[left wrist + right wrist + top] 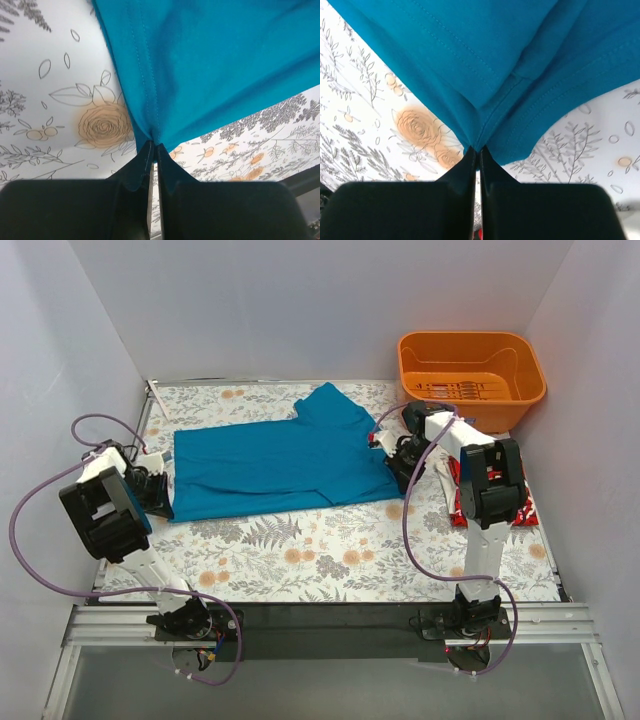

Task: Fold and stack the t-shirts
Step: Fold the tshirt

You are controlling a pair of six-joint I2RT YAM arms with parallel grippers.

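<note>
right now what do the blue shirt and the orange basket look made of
Blue shirt: soft cloth, probably cotton knit, matte; stitched hems, folds where pinched.
Orange basket: likely moulded plastic, smooth with slight sheen; rigid walls, slotted floor.

One teal-blue t-shirt (215,65): filled the upper centre and right of the frame, its stitched hem pinched at lower centre in the closed left gripper (154,147). Floral-printed table cover (45,100): showed at left and lower right.

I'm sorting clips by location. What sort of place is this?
Probably a robotics lab cell, not a home: plain white walls box in a floral-covered table, with a left arm and right arm bolted to a metal frame at its near edge.
</note>
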